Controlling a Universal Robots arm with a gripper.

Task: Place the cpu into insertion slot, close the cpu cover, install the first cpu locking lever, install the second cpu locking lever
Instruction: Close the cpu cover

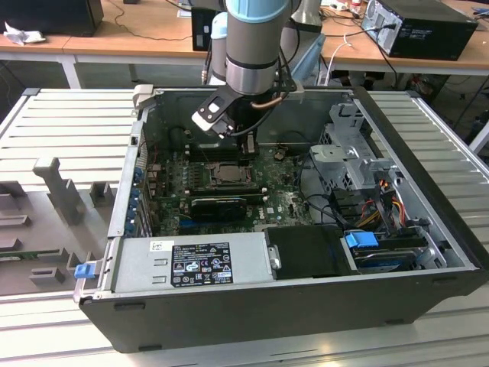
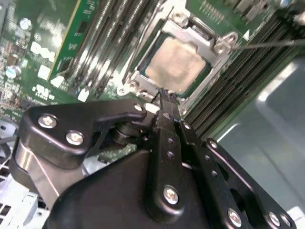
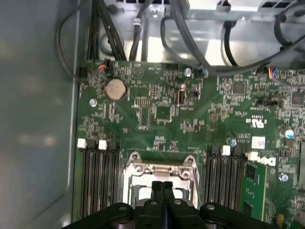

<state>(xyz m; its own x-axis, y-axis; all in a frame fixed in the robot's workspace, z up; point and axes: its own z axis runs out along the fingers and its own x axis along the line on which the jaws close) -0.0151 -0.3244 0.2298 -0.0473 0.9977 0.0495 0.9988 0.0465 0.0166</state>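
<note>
cpu [image 2: 177, 64] sits under the cpu cover [image 2: 186, 31] just beyond the clenched, empty jaws; a skewed push could slip off the thin locking lever [image 2: 271, 44], scraping the board [image 2: 90, 28].

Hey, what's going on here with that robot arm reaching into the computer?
The arm has its gripper down inside an open computer case, right at the edge of the insertion slot on the green board. Its fingers are shut together with nothing between them. The cpu already sits in the slot, and the cpu cover lies down around it. A thin lever rod sticks out past one corner; I can't tell whether it is latched.
</note>
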